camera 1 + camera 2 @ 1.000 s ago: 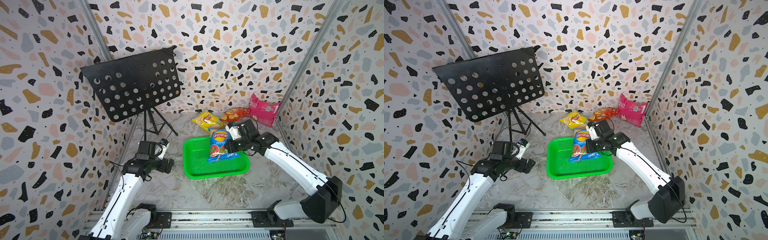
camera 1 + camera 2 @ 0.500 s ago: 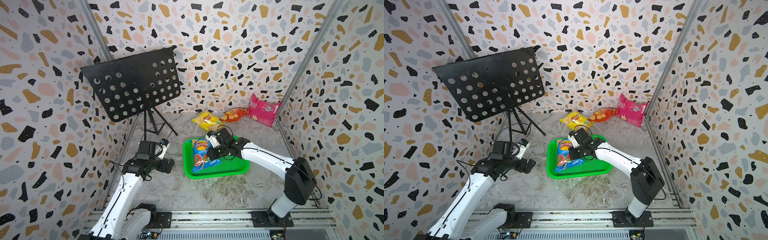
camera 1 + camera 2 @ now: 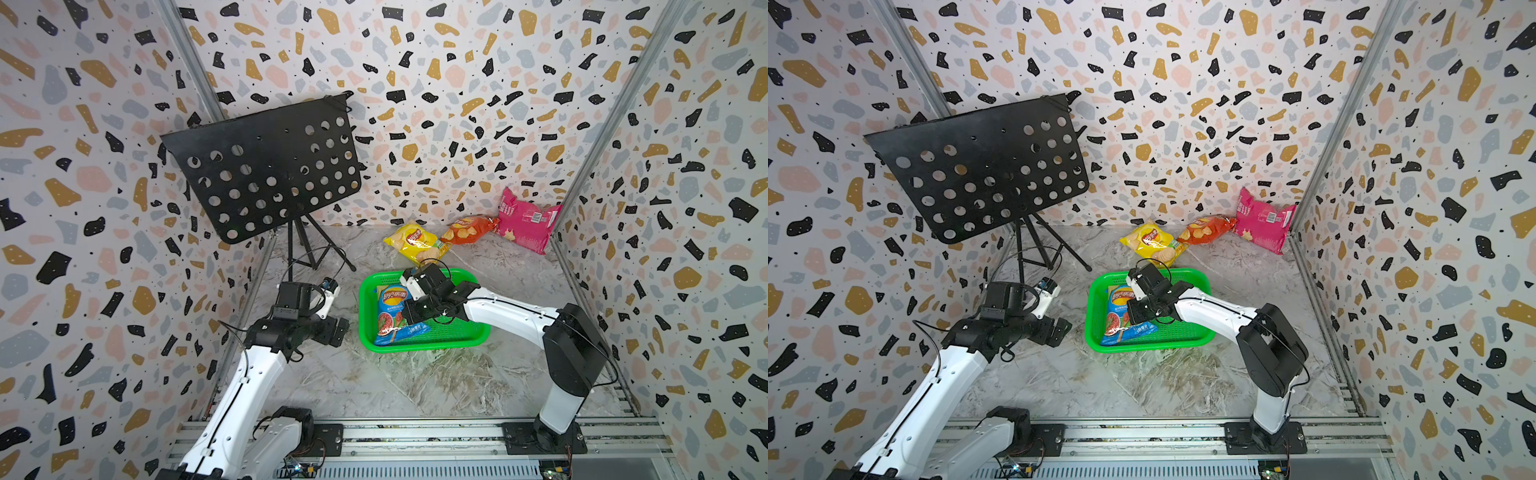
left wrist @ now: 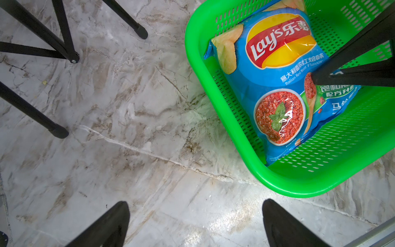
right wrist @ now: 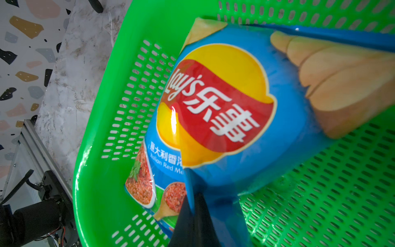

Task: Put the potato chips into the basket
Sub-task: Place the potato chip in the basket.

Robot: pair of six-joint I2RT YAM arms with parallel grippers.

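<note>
Ease open the right tool (image 5: 191,203) clenched on the blue bag (image 3: 390,316), low in the basket (image 3: 365,332); leave the spread left tool (image 4: 195,205) parked.

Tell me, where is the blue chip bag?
In both top views the blue chip bag lies in the green basket, toward the left arm, pinched by the right end effector.
</note>
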